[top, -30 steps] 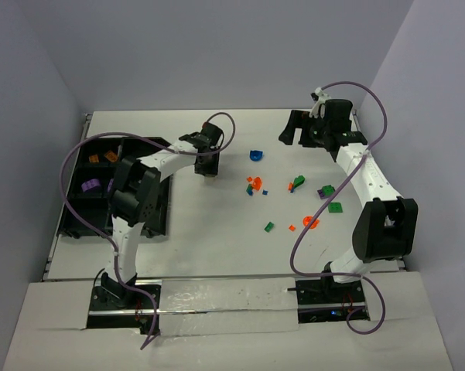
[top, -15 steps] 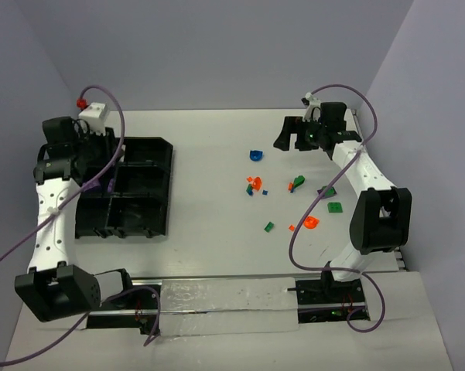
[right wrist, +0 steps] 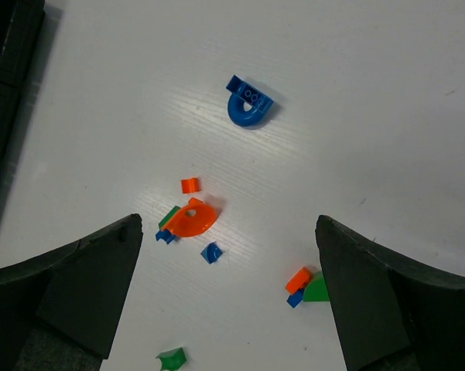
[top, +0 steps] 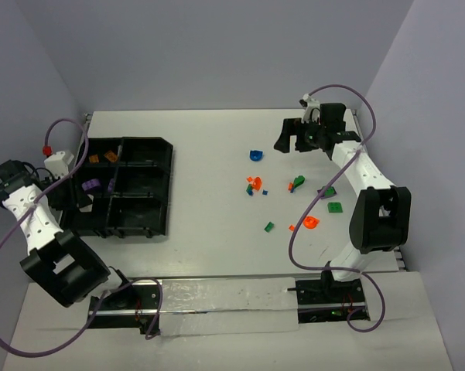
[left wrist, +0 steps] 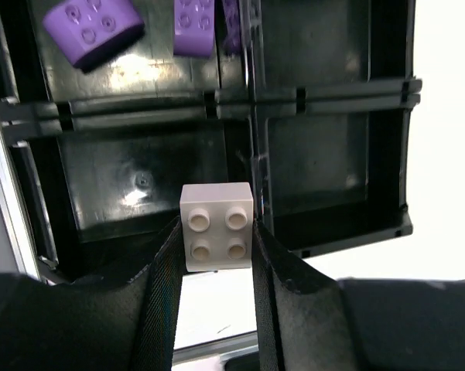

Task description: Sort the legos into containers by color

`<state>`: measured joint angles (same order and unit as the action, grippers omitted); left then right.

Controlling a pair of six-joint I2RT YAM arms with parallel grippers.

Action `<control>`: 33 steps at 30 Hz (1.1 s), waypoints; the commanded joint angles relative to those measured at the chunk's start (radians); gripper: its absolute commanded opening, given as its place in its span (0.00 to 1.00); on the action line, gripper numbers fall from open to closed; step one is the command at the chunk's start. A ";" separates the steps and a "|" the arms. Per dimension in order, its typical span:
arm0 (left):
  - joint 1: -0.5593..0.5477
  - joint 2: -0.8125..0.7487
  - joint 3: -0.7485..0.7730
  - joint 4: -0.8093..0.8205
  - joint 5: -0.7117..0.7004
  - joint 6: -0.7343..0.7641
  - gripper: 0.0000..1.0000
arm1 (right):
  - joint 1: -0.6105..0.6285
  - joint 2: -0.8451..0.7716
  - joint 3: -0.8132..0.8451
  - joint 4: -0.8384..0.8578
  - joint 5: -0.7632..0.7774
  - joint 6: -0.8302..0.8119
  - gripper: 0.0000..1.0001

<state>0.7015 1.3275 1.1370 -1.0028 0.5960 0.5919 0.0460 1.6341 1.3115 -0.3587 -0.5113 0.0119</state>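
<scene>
The black tray of containers lies at the table's left. My left gripper is shut on a white four-stud lego brick, held just above a bare near compartment. Two purple legos lie in the compartment beyond it. In the top view that gripper is at the tray's left side. My right gripper stands open high over loose legos: a blue arch, an orange round piece and a small blue piece. Nothing sits between its fingers.
Orange pieces lie in the tray's far-left compartment. Loose legos are spread right of centre: green, green, orange. Purple cables loop off both arms. Walls close in the left, right and back.
My left arm has swung from the table's middle over to the tray's left side, carrying the brick. The right gripper has shifted slightly and stays open.
</scene>
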 commanded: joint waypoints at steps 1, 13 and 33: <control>0.018 -0.057 -0.052 -0.007 0.007 0.107 0.07 | 0.002 -0.028 -0.042 0.016 0.020 -0.039 1.00; 0.017 -0.022 -0.128 0.201 -0.057 0.034 0.34 | 0.002 -0.053 -0.086 0.009 0.037 -0.053 1.00; -0.424 -0.099 0.100 0.359 -0.203 -0.113 0.66 | -0.065 -0.189 -0.139 -0.198 0.273 -0.151 0.97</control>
<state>0.4770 1.3135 1.2182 -0.7883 0.4856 0.5793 0.0219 1.5075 1.1759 -0.4436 -0.3770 -0.1072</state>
